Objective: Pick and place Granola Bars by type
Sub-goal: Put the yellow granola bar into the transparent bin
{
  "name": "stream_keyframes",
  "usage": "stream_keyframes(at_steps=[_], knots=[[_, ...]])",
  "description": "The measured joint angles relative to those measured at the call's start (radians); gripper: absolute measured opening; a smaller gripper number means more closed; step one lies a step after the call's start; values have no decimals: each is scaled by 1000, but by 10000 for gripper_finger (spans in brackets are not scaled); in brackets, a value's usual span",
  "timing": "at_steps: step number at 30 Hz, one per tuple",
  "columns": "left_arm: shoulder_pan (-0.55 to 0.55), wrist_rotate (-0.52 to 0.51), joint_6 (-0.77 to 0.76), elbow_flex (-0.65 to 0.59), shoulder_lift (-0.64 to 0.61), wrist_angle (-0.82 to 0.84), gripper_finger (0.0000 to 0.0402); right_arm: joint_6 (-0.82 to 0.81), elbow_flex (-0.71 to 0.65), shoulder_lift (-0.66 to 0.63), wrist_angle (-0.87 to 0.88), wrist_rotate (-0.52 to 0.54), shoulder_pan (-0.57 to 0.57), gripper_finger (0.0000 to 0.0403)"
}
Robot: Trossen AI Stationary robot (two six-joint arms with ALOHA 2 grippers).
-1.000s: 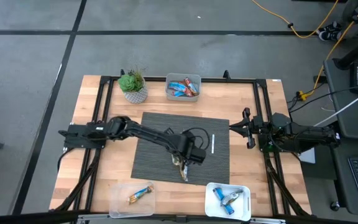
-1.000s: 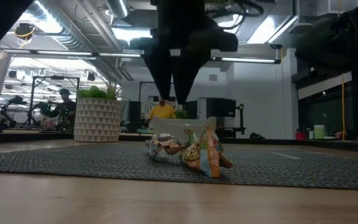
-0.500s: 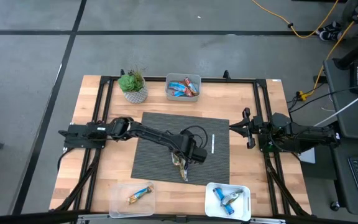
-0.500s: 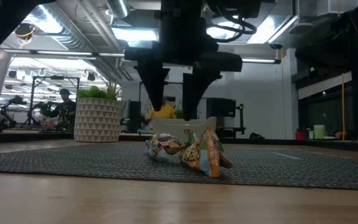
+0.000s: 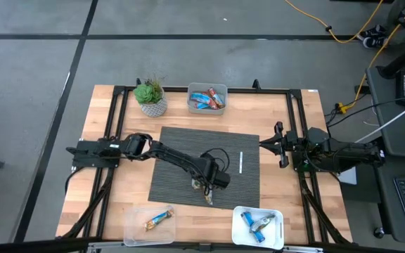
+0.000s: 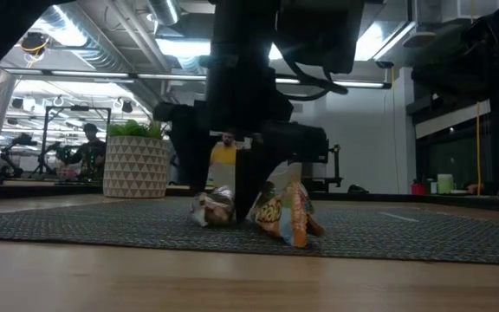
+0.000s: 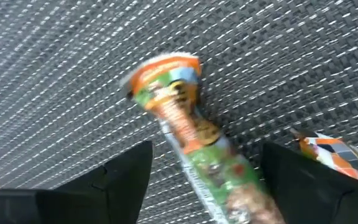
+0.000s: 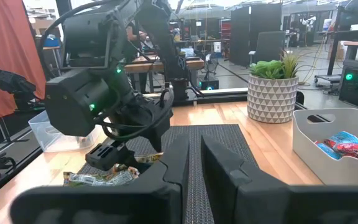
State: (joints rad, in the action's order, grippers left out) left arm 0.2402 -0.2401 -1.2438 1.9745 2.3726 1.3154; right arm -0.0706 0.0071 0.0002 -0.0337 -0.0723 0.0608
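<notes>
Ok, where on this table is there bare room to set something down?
Free: wood left of the mat, below the plant, and between the mat and right gripper. Crowded: the mat's front, where the open left gripper straddles granola bars.

**A:** so where's everything sitting?

**B:** mat is in the middle of the surface. Plant pot at the far edge, left of centre, with a bin of bars right beside it. Two more bins on the near edge: one below the mat's left corner, one below its right corner.

**A:** and the arms?

**B:** left pincer is down over the mat's near part, a finger on each side of a bar; another bar lies just beside it. Right pincer sits off the mat's right edge. Thin stick lies on the mat between them.
</notes>
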Motion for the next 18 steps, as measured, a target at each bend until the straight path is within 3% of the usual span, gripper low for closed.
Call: stream_keyframes(at_steps=[6,18], knots=[[-2,19,8,-20,-4,-50,237,0,0,0,0,0,0,46],[-2,33,25,-21,-5,-57,56,0,0,0,0,0,0,46]])
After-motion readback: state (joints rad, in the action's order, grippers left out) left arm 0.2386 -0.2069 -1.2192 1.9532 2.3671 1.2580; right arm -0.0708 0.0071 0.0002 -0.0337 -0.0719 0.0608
